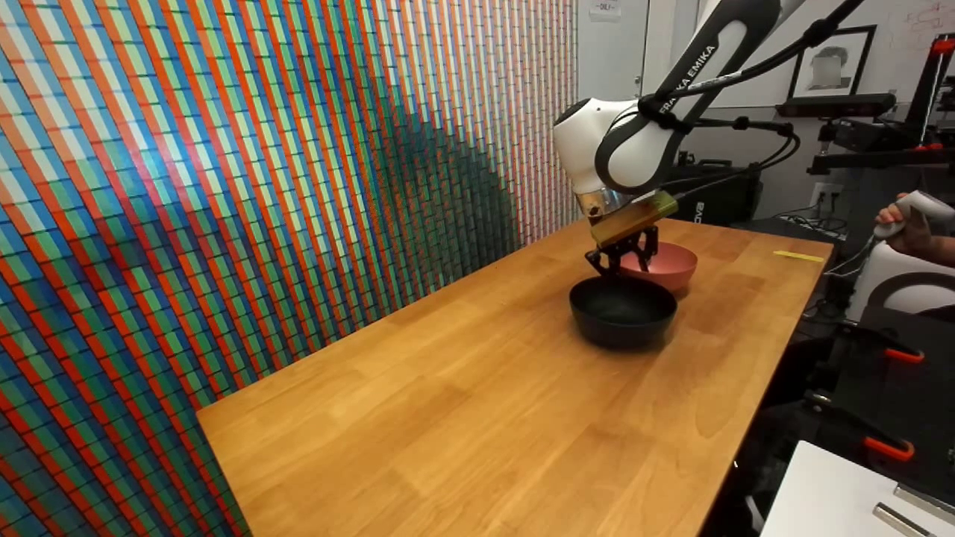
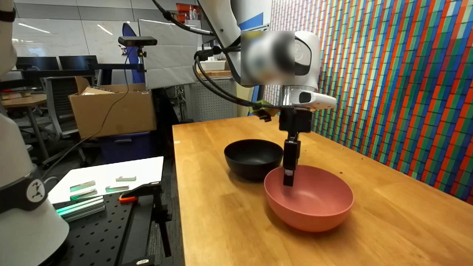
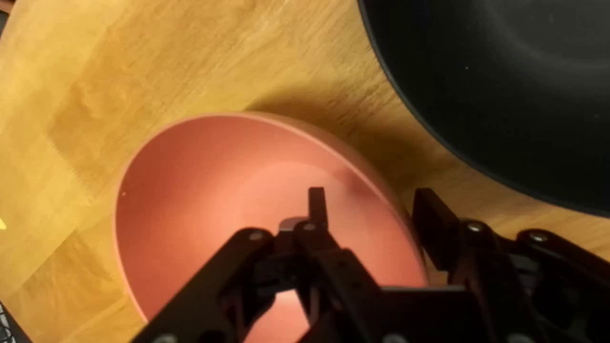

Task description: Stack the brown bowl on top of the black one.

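The brown bowl (image 1: 679,262) is reddish-pink and sits upright on the wooden table; it also shows in an exterior view (image 2: 314,207) and in the wrist view (image 3: 190,190). The black bowl (image 1: 623,324) stands close beside it and also shows in an exterior view (image 2: 253,159) and in the wrist view (image 3: 505,95). My gripper (image 3: 374,205) is open and points down. Its fingers straddle the brown bowl's rim on the side facing the black bowl, one finger inside and one outside. In an exterior view the gripper (image 2: 289,179) has a fingertip below the rim.
The wooden table (image 1: 448,403) runs along a colourful striped wall (image 1: 261,186). A strip of yellow tape (image 1: 798,256) lies near the table's end. A white board with metal pieces (image 2: 147,168) stands beside the table. A person's hand (image 1: 910,235) holds a controller.
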Robot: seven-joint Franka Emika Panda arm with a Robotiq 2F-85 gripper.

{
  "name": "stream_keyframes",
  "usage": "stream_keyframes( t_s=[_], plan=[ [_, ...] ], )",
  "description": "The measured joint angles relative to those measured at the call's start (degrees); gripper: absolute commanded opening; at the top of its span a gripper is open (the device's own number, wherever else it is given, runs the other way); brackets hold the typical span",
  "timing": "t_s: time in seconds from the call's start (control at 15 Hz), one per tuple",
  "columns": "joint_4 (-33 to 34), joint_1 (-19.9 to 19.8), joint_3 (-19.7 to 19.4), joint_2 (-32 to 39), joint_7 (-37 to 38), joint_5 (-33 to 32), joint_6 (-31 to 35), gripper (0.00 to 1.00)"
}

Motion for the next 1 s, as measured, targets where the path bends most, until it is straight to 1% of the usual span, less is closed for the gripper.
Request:
stream_keyframes(
  t_s=[0.13,0.27,0.33,0.47,1.0],
  plan=[
    [-0.66,0.01,-0.29,0.06,0.37,0.00,0.38,0.06],
    [-1.04,0.01,-0.52,0.06,0.54,0.00,0.49,0.01],
    [-1.11,0.01,-0.63,0.06,0.57,0.00,0.50,0.00],
    [-1.22,0.01,-0.81,0.06,0.69,-0.01,0.50,0.05],
    [-1.04,0.32,-0.91,-1.29,0.55,-0.01,0.49,0.05]
  ],
)
